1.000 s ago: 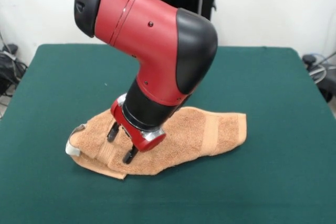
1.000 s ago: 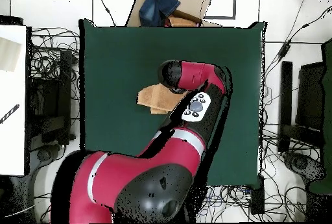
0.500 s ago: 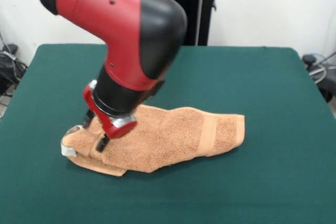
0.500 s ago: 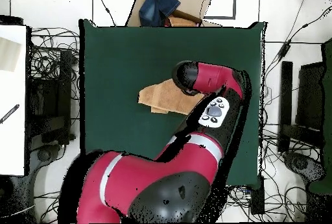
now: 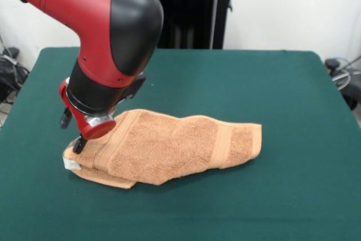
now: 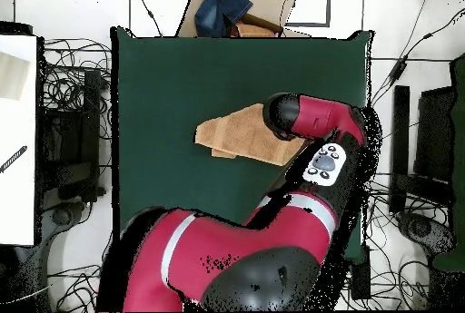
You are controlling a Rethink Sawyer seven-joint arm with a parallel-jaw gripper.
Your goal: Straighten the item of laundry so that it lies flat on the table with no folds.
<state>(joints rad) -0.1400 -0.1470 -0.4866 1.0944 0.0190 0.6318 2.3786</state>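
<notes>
Towel (image 5: 169, 148) lay folded on the table (image 5: 293, 111), its left corner under the gripper (image 5: 73, 134); whether the gripper held it I could not tell.

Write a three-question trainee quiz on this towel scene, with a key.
1. True or false: the towel lies fully flat on the table.
2. In the front view, the gripper is at which end of the towel: A) the picture's left end, B) its middle, C) the picture's right end?
3. Fill in: the cloth covering the table is dark ____.

Key: 1 false, a layer is folded over along its near edge; 2 A; 3 green.
</notes>
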